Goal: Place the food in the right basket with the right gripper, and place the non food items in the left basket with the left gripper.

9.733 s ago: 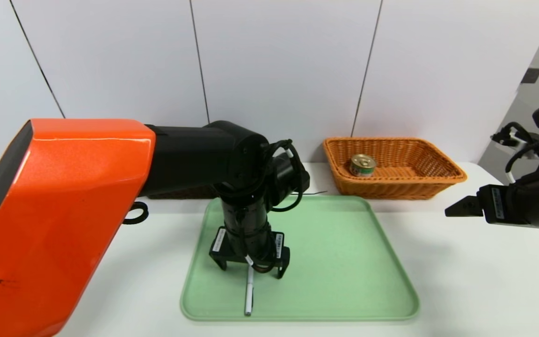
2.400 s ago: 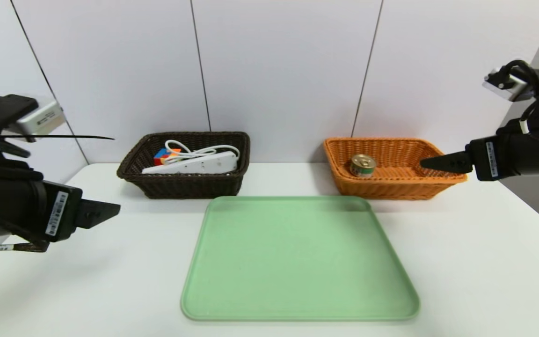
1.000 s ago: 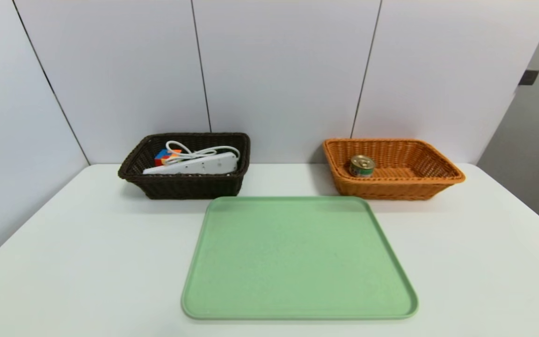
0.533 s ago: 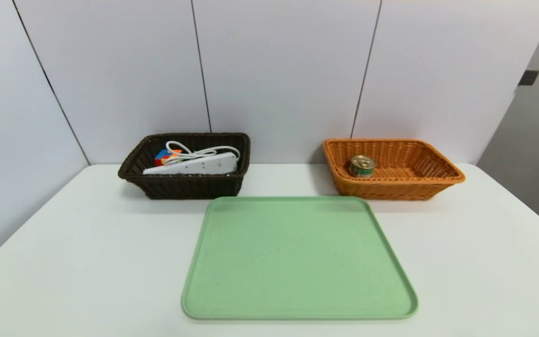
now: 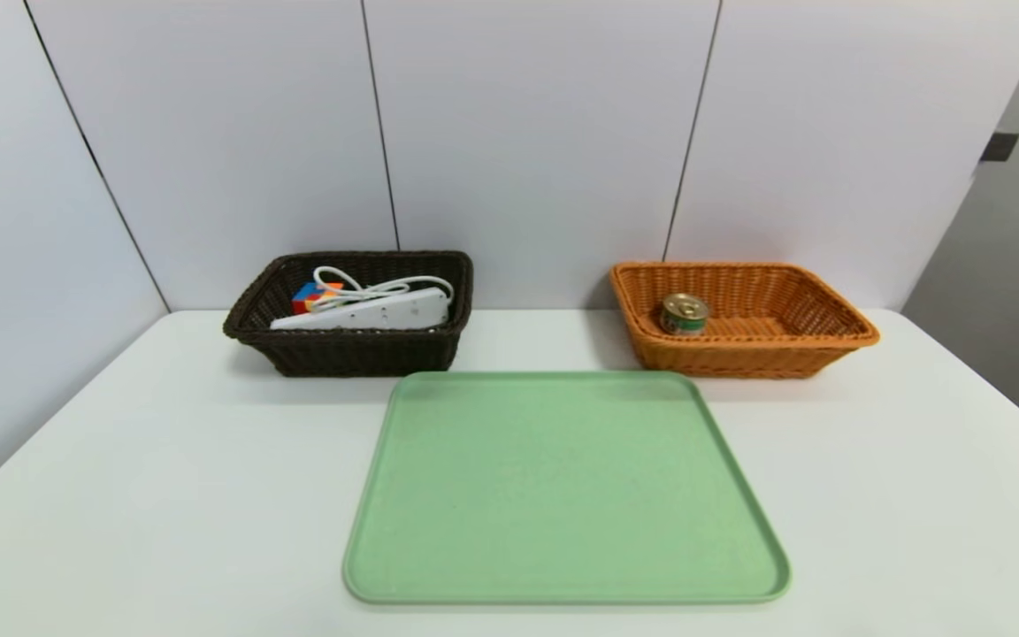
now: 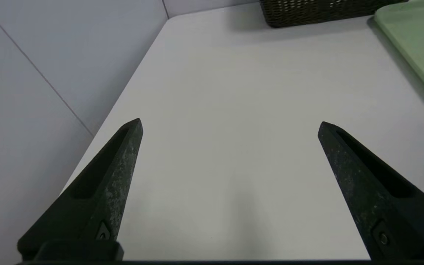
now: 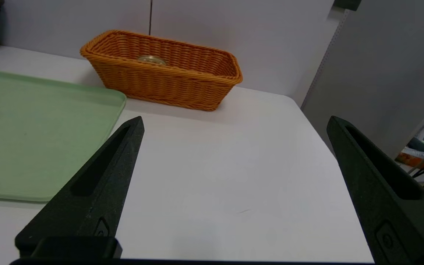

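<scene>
Two grippers sit nearest the cameras, out of the head view, each seen only from its own wrist: the left gripper (image 6: pixel 230 123), jaws spread wide and holding nothing, hangs over bare white table (image 5: pixel 164 460) on the left side of the green tray (image 5: pixel 563 566); the right gripper (image 7: pixel 234 121), likewise spread and empty, hangs over bare table on the tray's right side. Nothing lies on the tray, which sits central on the table. Beyond the tray's far left corner stands the dark brown left basket (image 5: pixel 350 354), holding the white power strip (image 5: pixel 368 311) with its looped cord on top and the puzzle cube (image 5: pixel 308 296) tucked at the strip's left end; the pen cannot be made out inside it. Beyond the tray's far right corner stands the orange right basket (image 5: pixel 739 358), with the food can (image 5: pixel 685 313) upright on its floor near its left wall. Judged from this layout, sorting appears finished and the step in hand is parking the arms. Doing it well means keeping both grippers clear of the tray rim and basket walls, jaws left apart, so nothing already placed is nudged.
</scene>
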`<state>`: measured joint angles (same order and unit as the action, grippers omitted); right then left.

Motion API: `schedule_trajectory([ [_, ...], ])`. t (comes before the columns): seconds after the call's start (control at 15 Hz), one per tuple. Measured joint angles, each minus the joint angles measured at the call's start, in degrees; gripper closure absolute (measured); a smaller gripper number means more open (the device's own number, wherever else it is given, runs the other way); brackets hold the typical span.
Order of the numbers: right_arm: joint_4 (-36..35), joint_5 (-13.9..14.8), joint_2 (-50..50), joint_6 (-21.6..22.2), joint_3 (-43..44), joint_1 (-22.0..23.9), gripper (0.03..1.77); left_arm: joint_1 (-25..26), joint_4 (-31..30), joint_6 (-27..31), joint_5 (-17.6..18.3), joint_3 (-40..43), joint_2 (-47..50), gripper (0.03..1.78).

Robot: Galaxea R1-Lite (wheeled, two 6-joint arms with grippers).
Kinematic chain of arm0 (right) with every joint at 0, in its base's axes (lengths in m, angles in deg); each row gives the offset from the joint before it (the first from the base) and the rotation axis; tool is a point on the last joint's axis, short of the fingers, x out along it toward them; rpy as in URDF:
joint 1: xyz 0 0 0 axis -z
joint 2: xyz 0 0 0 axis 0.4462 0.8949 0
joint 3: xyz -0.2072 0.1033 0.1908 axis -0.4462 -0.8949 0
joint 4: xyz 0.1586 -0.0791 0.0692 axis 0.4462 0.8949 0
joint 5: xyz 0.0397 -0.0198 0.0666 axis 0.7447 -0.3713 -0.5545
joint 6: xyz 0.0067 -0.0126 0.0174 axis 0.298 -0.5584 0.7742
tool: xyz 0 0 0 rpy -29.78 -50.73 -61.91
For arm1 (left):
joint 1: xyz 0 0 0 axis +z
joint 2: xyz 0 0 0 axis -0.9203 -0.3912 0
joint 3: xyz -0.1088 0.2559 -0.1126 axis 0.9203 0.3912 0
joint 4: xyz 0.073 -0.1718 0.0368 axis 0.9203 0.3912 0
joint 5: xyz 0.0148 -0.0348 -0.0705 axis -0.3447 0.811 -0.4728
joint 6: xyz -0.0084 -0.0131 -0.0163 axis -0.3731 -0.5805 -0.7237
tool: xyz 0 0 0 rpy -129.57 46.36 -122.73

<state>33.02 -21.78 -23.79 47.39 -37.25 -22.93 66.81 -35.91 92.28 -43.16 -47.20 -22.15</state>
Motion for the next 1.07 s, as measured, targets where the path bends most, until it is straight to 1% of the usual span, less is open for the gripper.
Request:
schedule_trajectory([
  [0.07,-0.84,-0.2,0.0,0.85,0.0,-0.02,0.09,-0.02,-0.09,-0.02,0.11,0.27,0.05,0.12],
  [0.2,-0.18,-0.67,-0.02,0.66,0.32,-0.1,0.09,-0.02,-0.09,0.02,0.17,0.71,0.1,0.12],
  [0.4,3.95,-0.57,-2.01,-0.52,0.43,-1.45,0.09,-0.02,-0.13,0.5,0.11,1.54,0.12,0.12],
  [0.47,6.64,-0.52,-3.69,-0.66,0.56,-2.04,0.09,-0.02,-0.16,0.59,0.11,1.73,0.12,0.12],
  [0.73,21.18,-0.5,-12.48,-0.55,2.44,-3.17,0.09,-0.02,-0.91,1.41,-0.02,2.51,0.12,0.12],
  [0.8,23.14,-0.57,-13.56,-0.52,2.21,-3.27,0.09,-0.02,-2.17,1.5,0.0,2.76,0.12,0.12],
  [1.0,22.39,-1.02,-15.15,-1.66,0.2,-3.39,0.09,0.0,-8.4,1.6,0.02,4.49,0.12,0.12],
  [1.07,22.38,-1.02,-15.41,-1.66,-0.02,-3.36,0.09,-0.02,-11.8,1.57,-0.02,5.56,0.12,0.12],
])
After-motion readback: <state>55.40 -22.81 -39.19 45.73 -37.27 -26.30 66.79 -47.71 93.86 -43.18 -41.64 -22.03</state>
